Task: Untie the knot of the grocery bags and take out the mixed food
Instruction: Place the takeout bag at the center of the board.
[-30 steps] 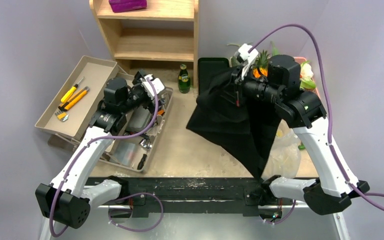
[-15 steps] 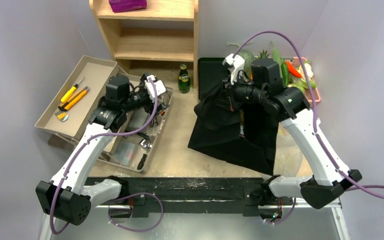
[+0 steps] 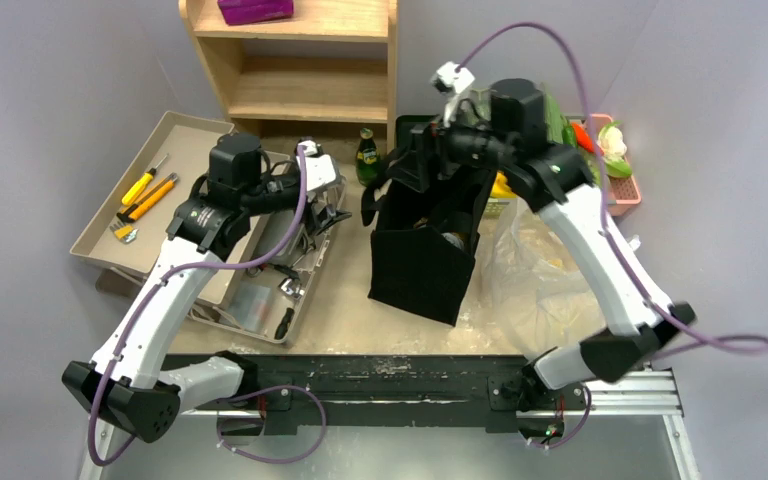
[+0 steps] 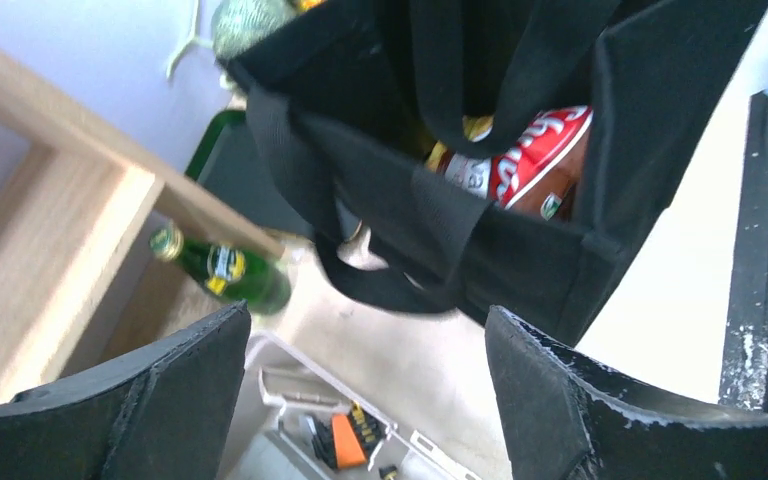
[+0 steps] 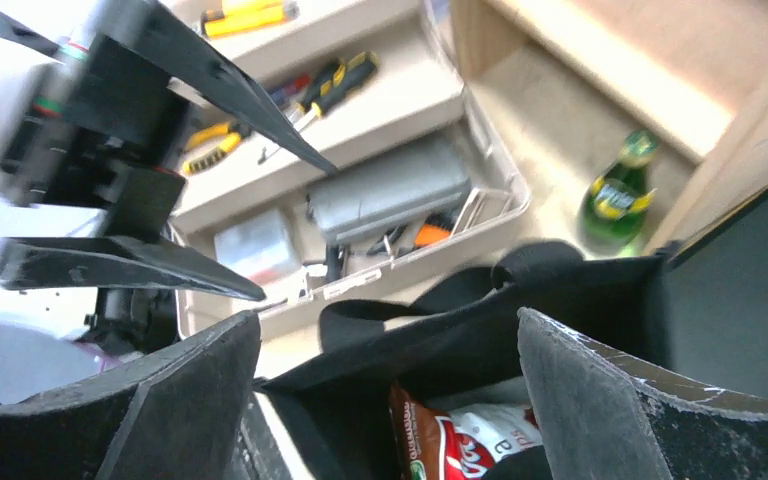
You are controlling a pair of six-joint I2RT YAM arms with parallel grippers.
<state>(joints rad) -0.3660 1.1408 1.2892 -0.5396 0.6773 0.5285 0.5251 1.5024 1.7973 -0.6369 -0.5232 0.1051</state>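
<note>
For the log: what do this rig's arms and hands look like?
The left arm and right arm have white links and black joint housings, with a purple cable looping along each. The left hand and right hand each have two broad matte black fingers, scuffed pale at the edges.

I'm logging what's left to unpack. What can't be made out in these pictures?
Black bag contents: top view, interior dark and partly under the right arm; wrist views show little beyond a chip packet.
Plastic bag: top view, contents blurred through the film; knot not findable.
</note>
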